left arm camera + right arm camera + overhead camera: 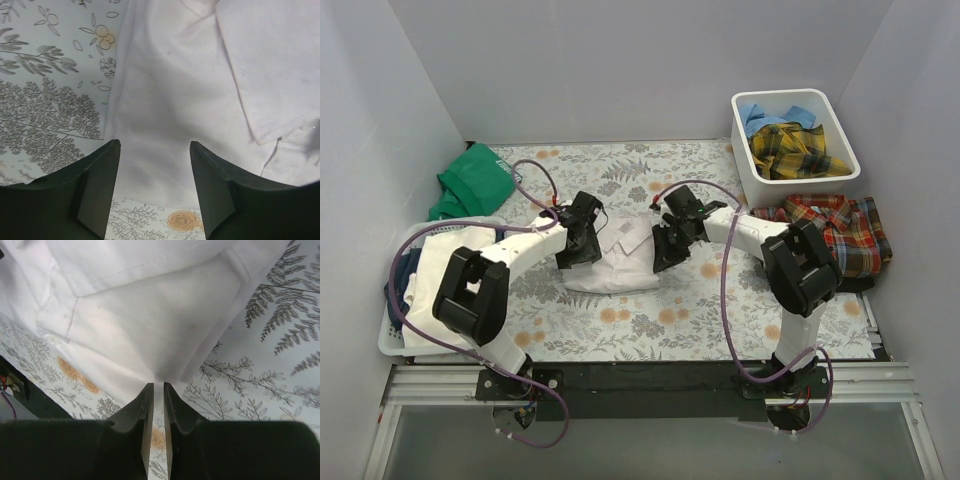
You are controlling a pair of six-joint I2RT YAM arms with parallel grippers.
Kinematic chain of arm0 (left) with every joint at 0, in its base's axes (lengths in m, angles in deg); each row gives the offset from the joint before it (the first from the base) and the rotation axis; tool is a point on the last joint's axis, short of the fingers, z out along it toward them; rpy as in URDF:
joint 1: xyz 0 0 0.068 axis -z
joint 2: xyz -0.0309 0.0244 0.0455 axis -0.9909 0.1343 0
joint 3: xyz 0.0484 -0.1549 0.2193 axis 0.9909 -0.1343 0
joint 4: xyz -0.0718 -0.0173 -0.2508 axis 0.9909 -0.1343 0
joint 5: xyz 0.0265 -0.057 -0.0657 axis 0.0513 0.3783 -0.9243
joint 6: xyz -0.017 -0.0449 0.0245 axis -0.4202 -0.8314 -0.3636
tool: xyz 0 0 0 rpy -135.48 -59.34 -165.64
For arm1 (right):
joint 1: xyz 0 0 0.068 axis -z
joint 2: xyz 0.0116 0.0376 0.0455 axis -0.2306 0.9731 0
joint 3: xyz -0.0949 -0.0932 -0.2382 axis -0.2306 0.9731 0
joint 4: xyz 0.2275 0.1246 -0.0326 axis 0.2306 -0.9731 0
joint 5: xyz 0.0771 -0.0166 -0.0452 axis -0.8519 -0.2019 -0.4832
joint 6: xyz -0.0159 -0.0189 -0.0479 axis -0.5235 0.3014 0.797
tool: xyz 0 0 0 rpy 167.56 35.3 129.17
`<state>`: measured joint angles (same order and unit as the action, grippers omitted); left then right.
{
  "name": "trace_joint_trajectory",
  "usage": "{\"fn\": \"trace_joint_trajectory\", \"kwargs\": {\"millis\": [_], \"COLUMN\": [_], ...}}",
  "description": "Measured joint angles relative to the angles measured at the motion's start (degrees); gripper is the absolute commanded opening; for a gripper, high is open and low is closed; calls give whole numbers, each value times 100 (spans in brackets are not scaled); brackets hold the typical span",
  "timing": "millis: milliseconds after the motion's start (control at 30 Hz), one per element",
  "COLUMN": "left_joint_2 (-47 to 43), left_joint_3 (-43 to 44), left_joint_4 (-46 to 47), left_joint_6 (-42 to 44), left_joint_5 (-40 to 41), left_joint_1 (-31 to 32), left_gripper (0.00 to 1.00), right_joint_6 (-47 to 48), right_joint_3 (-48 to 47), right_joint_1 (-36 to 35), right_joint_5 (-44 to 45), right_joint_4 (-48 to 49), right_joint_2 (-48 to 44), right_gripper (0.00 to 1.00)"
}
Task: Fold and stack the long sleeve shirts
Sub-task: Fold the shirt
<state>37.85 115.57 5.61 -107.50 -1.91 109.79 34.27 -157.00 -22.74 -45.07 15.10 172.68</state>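
Shirts: you have the white shirt (pixel 620 262) lying folded into a compact block mid-table on the floral cover (pixel 650 320), collar (pixel 270 75) facing up, with one arm at each side of it.

Your left gripper (pixel 155 144) sits at the shirt's left edge. Its jaws are released and stand partly open. In the left wrist view, flat white cloth runs under the gap between them, and nothing is clamped.

Your right gripper (pixel 158 385) is at the shirt's right edge, low against the cover. Its jaws are nearly together, with only a thin slit between them. In the right wrist view a folded corner of the white shirt comes right up to the tips. You can't tell from that view whether cloth is pinched in the slit or just touching the tips.

The other task items:
- The red plaid shirt (pixel 835 232) is spread on the table at the right, just below the bin, well apart from the white one.
- The yellow plaid shirt (pixel 790 150) is bunched in the white bin (pixel 800 181) at the far right corner.
- The light blue shirt (pixel 765 113) is in the same bin, tucked behind the yellow one.

You also have a green cloth (pixel 470 180) crumpled at the far left. At the near left, a basket (pixel 395 348) holds a heap of pale cloth (pixel 430 270).
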Motion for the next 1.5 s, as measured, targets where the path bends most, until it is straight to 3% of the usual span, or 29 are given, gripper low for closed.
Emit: {"fn": "trace_joint_trajectory", "kwargs": {"millis": [300,733,1100,1267,1500], "left_joint_2": [-999,-820,-638,-643,-951], "left_joint_3": [37,-973,-1276,-1143,136], "left_joint_4": [-363,61,116,-70,-597], "left_joint_6": [140,-177,-527,-501,-339], "left_joint_5": [98,-564,-516,-470,-98], "left_joint_1": [-7,-7,-7,-7,-28], "left_gripper": [58,55,57,64,92], "right_joint_6": [50,219,293,262,7], "right_joint_3": [52,127,826,876,966], "right_joint_1": [26,-350,-439,-444,-177], "right_joint_5": [221,-55,-114,98,431], "right_joint_4": [-107,-199,-81,-66,-96], "right_joint_2": [-1141,-535,-313,-442,-1499], "right_gripper": [24,19,17,18,38]}}
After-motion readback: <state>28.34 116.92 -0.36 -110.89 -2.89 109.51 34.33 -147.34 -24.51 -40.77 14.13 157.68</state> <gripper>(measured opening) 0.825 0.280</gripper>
